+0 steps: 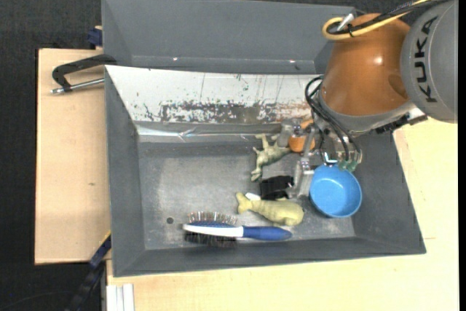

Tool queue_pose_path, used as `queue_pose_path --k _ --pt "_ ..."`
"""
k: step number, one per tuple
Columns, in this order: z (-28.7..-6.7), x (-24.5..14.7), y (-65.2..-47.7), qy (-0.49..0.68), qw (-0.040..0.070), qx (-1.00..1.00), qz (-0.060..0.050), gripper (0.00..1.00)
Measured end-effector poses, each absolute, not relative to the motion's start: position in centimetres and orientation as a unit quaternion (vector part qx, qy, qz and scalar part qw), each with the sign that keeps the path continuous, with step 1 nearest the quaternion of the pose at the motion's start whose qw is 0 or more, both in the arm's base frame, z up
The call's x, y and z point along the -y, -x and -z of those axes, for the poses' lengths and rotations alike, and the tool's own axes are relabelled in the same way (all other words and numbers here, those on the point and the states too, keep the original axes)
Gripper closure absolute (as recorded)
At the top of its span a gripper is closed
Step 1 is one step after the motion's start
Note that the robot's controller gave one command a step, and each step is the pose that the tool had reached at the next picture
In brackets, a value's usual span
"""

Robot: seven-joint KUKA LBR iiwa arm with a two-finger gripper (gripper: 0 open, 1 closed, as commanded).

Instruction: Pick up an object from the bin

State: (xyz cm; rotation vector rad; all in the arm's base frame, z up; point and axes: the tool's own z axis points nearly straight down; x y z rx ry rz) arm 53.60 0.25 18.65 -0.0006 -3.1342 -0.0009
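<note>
Grip at the rim is judged best for the light, hard, slippery blue bowl (336, 194) beside the hand (320, 160), whose open or closed state cannot be told.

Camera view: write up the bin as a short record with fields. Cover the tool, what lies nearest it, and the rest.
bin: grey metal bin, its things gathered in the right half
tool: tool low at the bin's right side, under the arm's orange cover
nearest to tool: blue bowl, upright, just below it; black block to its left
further off: pale green toy dinosaur; cream toy animal lying on its side; blue-handled brush along the near wall
held: nothing seen in the tool
</note>
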Motion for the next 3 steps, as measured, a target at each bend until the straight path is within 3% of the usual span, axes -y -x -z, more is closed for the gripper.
queue_pose_path --k 1,2,3 --pt "-6.9 1.9 -52.3 -0.114 0.005 0.993 0.002 0.0" --pt "-7.5 1.9 -52.9 -0.113 -0.004 0.994 0.0 1.0" --pt "-17.8 1.7 -56.6 -0.128 -0.008 0.992 -0.001 1.0"
